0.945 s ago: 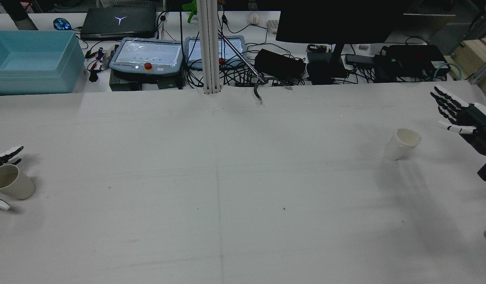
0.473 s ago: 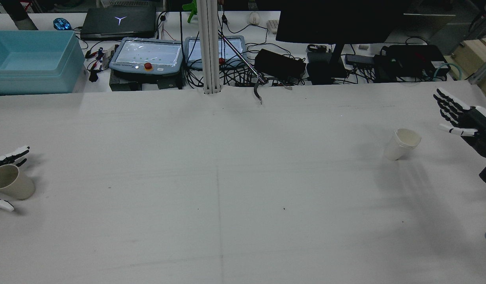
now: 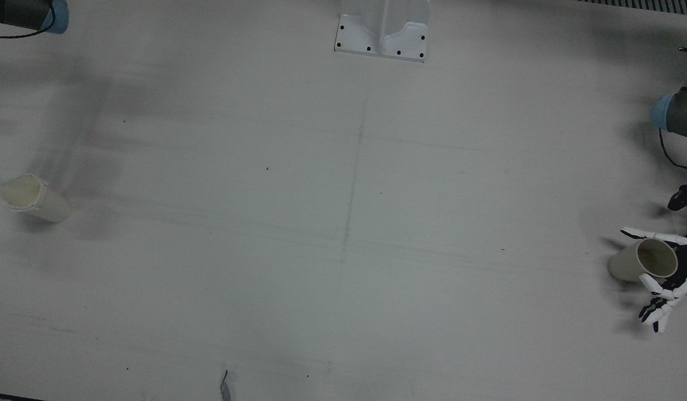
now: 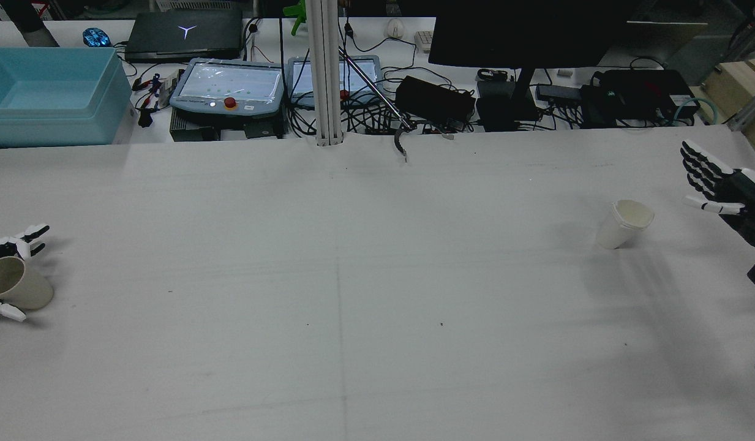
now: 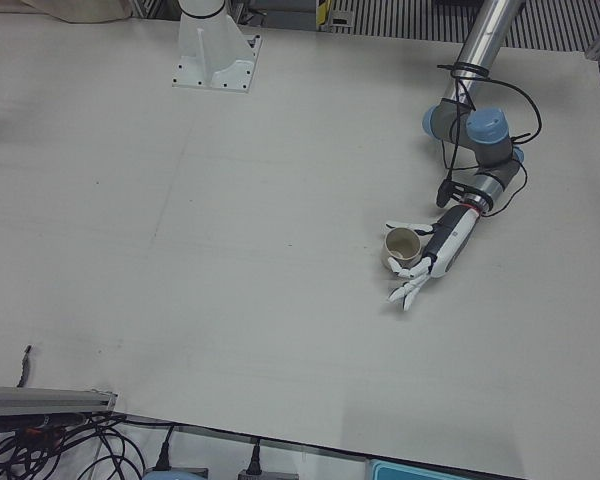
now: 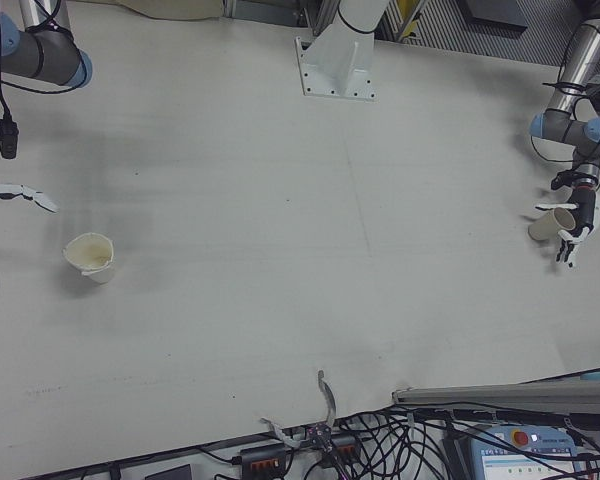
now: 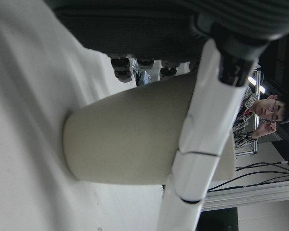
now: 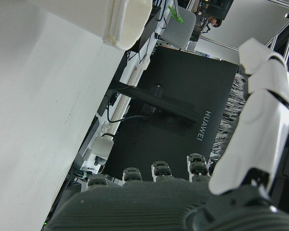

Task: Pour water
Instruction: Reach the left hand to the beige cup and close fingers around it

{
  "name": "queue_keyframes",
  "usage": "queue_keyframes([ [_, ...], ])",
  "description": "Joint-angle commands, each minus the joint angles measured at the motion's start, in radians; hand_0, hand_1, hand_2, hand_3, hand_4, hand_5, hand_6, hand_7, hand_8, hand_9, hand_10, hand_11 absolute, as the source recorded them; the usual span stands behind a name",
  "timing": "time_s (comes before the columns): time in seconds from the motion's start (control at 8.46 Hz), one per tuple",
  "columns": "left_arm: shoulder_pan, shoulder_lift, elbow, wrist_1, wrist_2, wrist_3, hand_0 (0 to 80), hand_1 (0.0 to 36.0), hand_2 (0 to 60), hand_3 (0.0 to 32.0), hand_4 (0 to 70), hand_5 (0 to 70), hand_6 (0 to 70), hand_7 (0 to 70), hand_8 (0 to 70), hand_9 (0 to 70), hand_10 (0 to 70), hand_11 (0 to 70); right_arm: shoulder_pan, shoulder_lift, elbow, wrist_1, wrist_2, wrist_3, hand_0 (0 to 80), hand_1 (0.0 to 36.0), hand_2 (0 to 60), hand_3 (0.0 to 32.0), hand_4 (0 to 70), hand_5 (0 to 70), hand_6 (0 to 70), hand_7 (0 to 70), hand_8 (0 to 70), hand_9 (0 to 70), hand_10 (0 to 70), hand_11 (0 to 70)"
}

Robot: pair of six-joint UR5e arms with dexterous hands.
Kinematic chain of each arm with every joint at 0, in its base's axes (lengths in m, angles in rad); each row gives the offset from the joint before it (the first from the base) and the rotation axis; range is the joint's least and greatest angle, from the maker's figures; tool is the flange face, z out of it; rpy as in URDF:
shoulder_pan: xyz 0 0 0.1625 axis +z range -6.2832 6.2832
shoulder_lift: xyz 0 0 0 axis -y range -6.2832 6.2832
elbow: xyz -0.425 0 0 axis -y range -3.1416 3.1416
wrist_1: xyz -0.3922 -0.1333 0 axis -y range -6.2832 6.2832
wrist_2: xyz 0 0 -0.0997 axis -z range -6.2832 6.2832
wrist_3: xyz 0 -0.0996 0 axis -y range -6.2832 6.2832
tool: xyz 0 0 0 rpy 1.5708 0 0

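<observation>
My left hand (image 5: 427, 263) sits at the far left edge of the tabletop (image 3: 343, 234), fingers (image 3: 663, 309) and thumb spread to either side of the beige cup (image 3: 639, 262). From the left hand view the thumb lies across the cup wall and the other fingers curl behind it, but I cannot tell whether they press on the wall; the cup base rests on the tabletop, so I read the hand as cupped around the cup and not yet clamped. The hand is black with glossy white segmented shells. The beige cup is a smooth, matte, tapered cylinder, standing upright with its mouth up.

My right hand (image 4: 723, 190) hangs above the right edge of the tabletop, released, fingers straight and fanned apart, holding nothing. The white cup (image 4: 624, 224) stands well apart from it, nearer the centre; it is a pale tapered cup with a ribbed band under a slightly irregular rim, leaning a little in the rear view. Whether either cup contains water cannot be determined.

The tabletop is a plain grey-white matte sheet with faint seam lines.

Against the rear view half a second ago, the left hand's fingers have drawn closer round the beige cup, which stands almost as before. The right hand has retreated slightly toward the edge. The white cup has not moved.
</observation>
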State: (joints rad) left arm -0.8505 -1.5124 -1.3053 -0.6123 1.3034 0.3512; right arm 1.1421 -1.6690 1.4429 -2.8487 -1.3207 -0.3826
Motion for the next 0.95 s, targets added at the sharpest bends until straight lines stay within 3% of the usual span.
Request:
queue_keyframes([
  [0.0,-0.001,0.0,-0.014,0.045,-0.024,-0.066,80.0,36.0,0.0,0.0,31.3,70.0,11.6,11.4,3.1,0.8,5.8,12.4,0.001,0.0,-0.002,0.0,0.0,0.001,46.9,18.4,22.9,0.0,0.0,4.5,6.1,3.1,1.1,2.3,0.0,0.0],
  [0.12,0.002,0.0,-0.035,0.061,-0.024,-0.07,80.0,36.0,2.8,0.0,35.1,70.0,12.3,12.9,3.7,1.1,6.4,13.7,0.001,0.0,-0.002,0.0,0.0,0.004,47.0,18.5,22.9,0.0,0.0,4.5,6.1,3.2,1.2,2.4,0.0,0.0],
  [0.24,0.002,0.0,-0.067,0.115,-0.024,-0.095,80.0,36.0,45.6,0.0,36.3,70.0,11.9,12.5,3.4,1.1,6.3,13.5,0.002,-0.002,0.002,0.002,-0.002,0.022,47.0,18.7,23.0,0.0,0.0,4.6,6.1,3.2,1.1,2.3,0.0,0.0],
  [0.35,0.002,0.001,-0.104,0.164,-0.024,-0.118,80.0,36.0,60.0,0.0,37.3,70.0,11.6,12.5,3.1,1.1,6.1,13.2,0.005,-0.005,0.002,0.002,-0.002,0.052,47.1,18.8,22.7,0.0,0.0,4.6,5.5,2.6,1.0,2.2,0.0,0.0],
  [0.59,0.004,0.001,-0.172,0.259,-0.021,-0.167,80.0,36.0,60.0,0.0,37.5,70.0,11.2,12.1,2.7,1.0,6.0,13.1,0.007,-0.031,-0.018,0.06,-0.005,0.073,47.3,19.2,22.2,0.0,0.0,4.6,4.2,0.3,0.7,1.9,0.0,0.0],
  [0.83,0.005,0.001,-0.253,0.354,-0.016,-0.186,80.0,36.0,60.0,0.0,37.5,70.0,11.2,11.9,2.6,0.9,6.0,13.0,-0.008,0.0,-0.189,0.211,-0.005,0.065,47.7,20.5,26.0,0.0,0.0,5.1,5.2,0.7,1.2,2.1,0.0,0.0],
])
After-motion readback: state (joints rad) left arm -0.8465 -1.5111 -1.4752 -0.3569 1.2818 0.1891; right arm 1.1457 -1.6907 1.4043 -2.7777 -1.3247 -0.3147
